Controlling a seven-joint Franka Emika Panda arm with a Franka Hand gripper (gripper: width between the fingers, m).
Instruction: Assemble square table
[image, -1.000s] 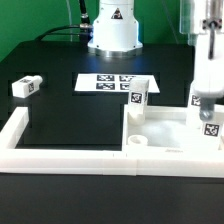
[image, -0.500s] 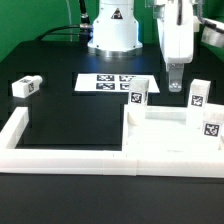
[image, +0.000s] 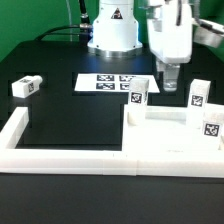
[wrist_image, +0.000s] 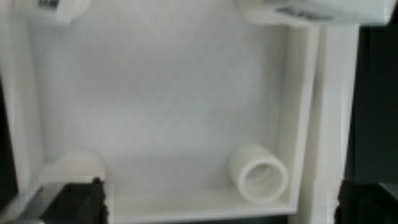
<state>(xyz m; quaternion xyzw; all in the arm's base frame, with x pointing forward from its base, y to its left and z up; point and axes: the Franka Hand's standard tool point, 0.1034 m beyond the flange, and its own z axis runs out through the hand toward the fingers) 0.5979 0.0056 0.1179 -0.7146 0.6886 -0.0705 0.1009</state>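
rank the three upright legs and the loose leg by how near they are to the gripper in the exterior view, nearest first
Sides are the exterior view's.
1. rear right leg and rear left leg, standing either side of the gripper: too close to call
2. front right leg, at the tabletop's near right corner
3. loose leg, lying far off on the left

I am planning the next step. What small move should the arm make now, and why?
Probably travel toward the loose leg at the exterior view's left: three legs already stand on the tabletop, and the gripper hangs open and empty above it.
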